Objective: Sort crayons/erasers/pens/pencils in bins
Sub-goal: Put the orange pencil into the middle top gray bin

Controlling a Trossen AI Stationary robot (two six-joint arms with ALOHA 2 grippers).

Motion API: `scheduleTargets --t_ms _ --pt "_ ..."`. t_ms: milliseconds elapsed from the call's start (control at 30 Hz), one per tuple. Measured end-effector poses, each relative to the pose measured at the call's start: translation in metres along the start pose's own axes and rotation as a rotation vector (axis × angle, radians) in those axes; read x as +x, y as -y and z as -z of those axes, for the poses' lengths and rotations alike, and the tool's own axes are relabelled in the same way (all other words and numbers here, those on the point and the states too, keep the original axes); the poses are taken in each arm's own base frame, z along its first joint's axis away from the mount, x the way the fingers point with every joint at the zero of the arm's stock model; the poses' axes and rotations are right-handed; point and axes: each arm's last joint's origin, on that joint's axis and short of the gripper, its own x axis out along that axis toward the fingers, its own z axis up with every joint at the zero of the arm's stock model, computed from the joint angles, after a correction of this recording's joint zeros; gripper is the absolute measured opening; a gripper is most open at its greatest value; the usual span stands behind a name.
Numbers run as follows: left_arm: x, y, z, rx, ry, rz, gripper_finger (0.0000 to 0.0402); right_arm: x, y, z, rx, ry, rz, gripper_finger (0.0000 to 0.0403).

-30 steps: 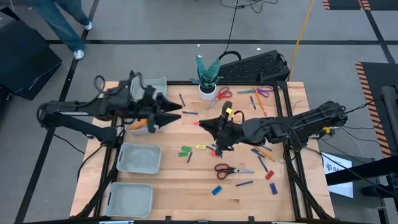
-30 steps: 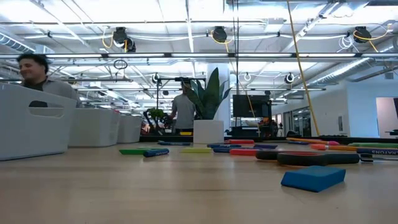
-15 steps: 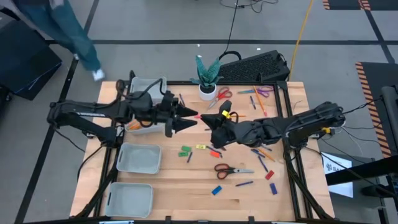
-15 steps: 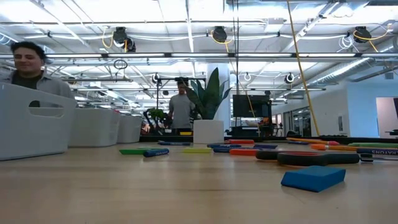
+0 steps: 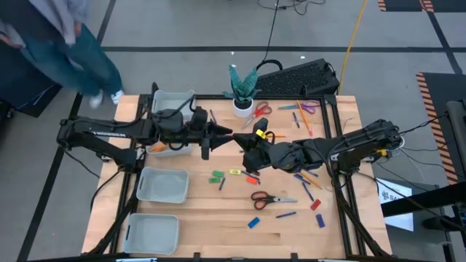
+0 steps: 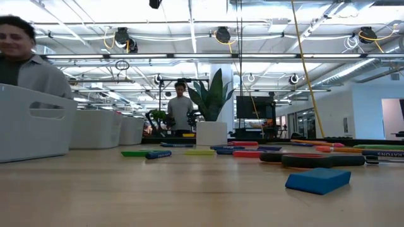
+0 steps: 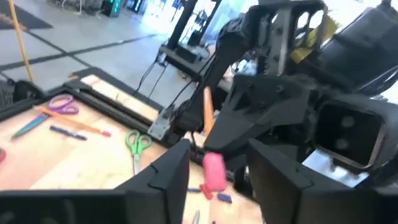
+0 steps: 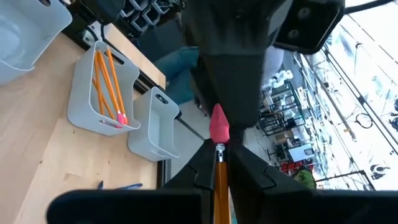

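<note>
A: Mid-air over counter (image 5: 218, 218) centre: pencil (image 8: 219, 163), clamped in right gripper (image 8: 219, 163), eraser end toward left gripper (image 7: 214, 165).

B: Handling?

A: Light, stiff, slick. Take the bare shaft near the eraser.

B: Left gripper?

A: Fingers apart either side of the eraser tip, apparently not touching. Pencil bin (image 8: 99, 93) behind it.

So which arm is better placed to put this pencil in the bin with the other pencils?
Left. The left tool is open around the eraser end of the pencil held by the right tool, and the pencil bin sits on the left arm's side.
</note>
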Motion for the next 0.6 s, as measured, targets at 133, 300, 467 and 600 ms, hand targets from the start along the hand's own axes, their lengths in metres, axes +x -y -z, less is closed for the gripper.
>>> scheduleTargets --t_ms 133,300,467,600 --pt "0.0005 -0.0008 0.0011 0.0 -0.006 -0.012 0.0119 -0.0001 0.0002 -0.0001 0.001 0.001 0.0 0.0018" --pt "0.0002 -0.0014 0.0021 0.004 -0.017 -0.019 0.0081 -0.0001 0.0001 -0.0001 0.005 0.002 -0.001 0.0019" --pt "0.0003 -0.0017 0.0026 0.02 -0.022 -0.022 0.0054 0.0003 0.0001 0.0001 0.033 0.002 -0.002 0.0021" --pt "0.0003 -0.0018 0.0026 0.038 -0.023 -0.022 0.0056 0.0003 0.0001 0.0001 0.035 0.002 -0.002 0.0021"
